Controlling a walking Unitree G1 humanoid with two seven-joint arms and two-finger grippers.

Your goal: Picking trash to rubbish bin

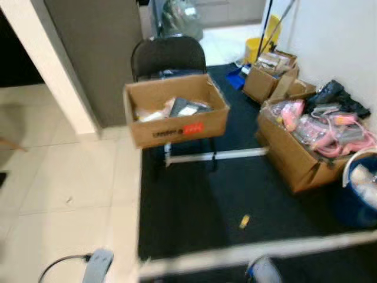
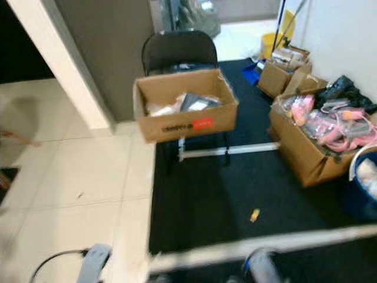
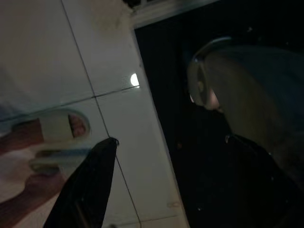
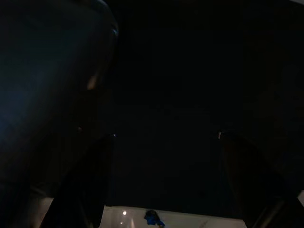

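Both our grippers, left [image 3: 190,185] and right [image 4: 166,180], hung idle near floor, fingers spread, empty; small yellow scrap [image 1: 244,221] lay ahead on dark mat [image 1: 188,206], blue bin [image 1: 359,188] far right; we judged approach step, next walk closer, stoop

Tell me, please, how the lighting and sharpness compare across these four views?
Left and right eye views: evenly lit but softly blurred, so the print on the cardboard box is unreadable and the small yellow scrap on the black mat is smeared. Left wrist view: dim, with a bright glare spot on the floor tiles. Right wrist view: nearly black, the right claw merely a silhouette.
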